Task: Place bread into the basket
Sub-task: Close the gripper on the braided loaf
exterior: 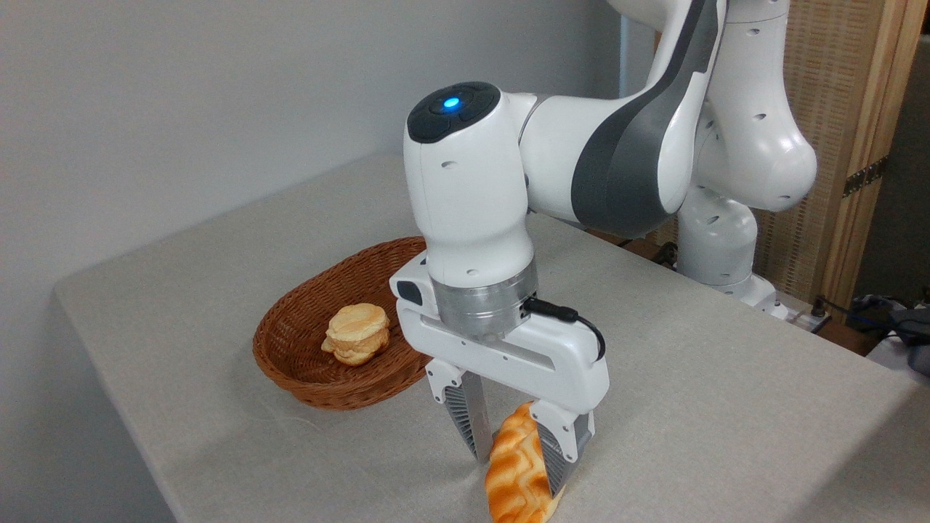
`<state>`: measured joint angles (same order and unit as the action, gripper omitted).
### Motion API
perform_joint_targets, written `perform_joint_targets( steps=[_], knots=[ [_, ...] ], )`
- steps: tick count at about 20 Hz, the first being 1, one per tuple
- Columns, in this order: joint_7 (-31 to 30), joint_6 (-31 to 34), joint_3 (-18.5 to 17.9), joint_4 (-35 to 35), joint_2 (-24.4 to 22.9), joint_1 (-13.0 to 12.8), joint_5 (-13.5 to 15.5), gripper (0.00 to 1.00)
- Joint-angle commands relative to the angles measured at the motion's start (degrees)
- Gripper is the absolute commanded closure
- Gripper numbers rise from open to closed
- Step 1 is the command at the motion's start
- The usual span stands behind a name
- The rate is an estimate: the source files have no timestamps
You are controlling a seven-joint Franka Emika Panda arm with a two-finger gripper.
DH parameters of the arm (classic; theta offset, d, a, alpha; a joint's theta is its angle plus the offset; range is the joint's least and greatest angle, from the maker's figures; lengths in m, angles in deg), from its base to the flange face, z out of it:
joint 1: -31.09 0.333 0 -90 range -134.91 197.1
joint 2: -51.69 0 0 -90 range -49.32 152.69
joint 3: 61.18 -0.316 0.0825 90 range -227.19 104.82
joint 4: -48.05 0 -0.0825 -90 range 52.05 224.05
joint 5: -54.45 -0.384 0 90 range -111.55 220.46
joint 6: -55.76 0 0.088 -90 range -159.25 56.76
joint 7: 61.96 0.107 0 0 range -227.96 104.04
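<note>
The bread is two pieces. A pale tan layered bun (355,333) lies inside the reddish-brown wicker basket (290,327) at the left middle of the table. A glossy golden-orange braided loaf (514,476) is the other, its lower end near the bottom of the frame. My gripper (523,472) points straight down over the loaf, one finger on each side. Both fingertips (479,443) only straddle the loaf; the gripper is open. Whether the loaf still rests on the cloth I cannot tell.
A grey cloth covers the table (690,407), whose front-left edge runs well away from the loaf. The arm's white base (716,247) stands at the back right beside a woven wooden screen (835,145). Cables and dark items (901,319) lie at the far right.
</note>
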<state>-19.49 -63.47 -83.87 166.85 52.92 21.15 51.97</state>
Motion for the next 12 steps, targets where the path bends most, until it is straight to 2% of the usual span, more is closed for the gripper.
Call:
perform_joint_targets(
  steps=[1, 12],
  knots=[
    [0.5, -1.7, -0.4, 0.7, 0.0, -0.8, -0.9, 0.00],
    [2.4, -1.3, -0.3, 1.2, 0.0, -0.6, -0.9, 0.00]
  ],
)
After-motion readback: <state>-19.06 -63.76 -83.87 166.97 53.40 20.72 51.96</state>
